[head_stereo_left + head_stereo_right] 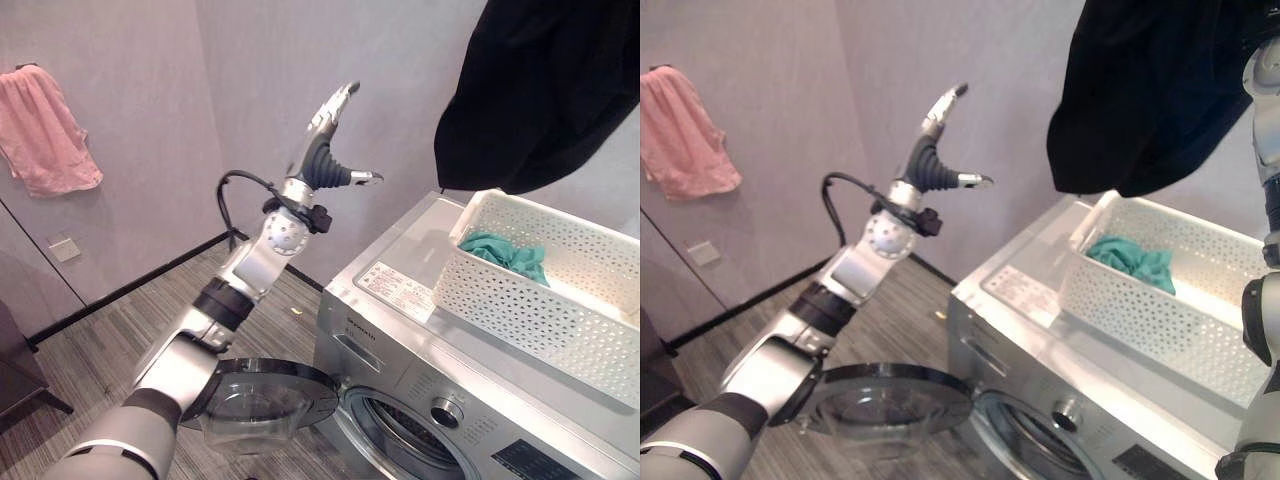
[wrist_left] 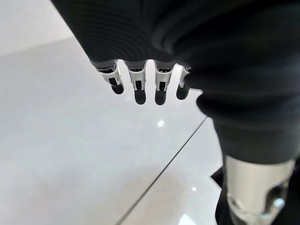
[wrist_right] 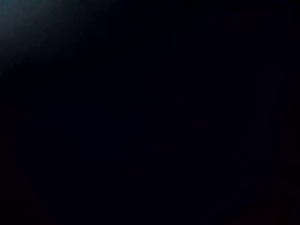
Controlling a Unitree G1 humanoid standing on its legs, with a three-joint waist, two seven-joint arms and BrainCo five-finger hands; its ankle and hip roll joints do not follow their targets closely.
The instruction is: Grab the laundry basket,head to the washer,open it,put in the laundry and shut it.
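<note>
A silver front-loading washer [image 1: 400,330] stands against the wall with its round glass door [image 1: 265,395] swung open to the left. On its top sits the white perforated laundry basket [image 1: 530,300], and a teal cloth [image 1: 505,255] lies inside it. A black garment [image 1: 540,90] hangs in the air above the basket's far end. My right arm [image 1: 1265,150] rises along the right edge into that garment, which covers the hand. My left hand [image 1: 325,150] is raised high to the left of the washer, open and holding nothing.
A pink towel [image 1: 45,130] hangs on the left wall above a wall socket [image 1: 65,248]. Wood-plank floor [image 1: 120,330] stretches left of the washer. A dark piece of furniture [image 1: 15,380] stands at the lower left edge.
</note>
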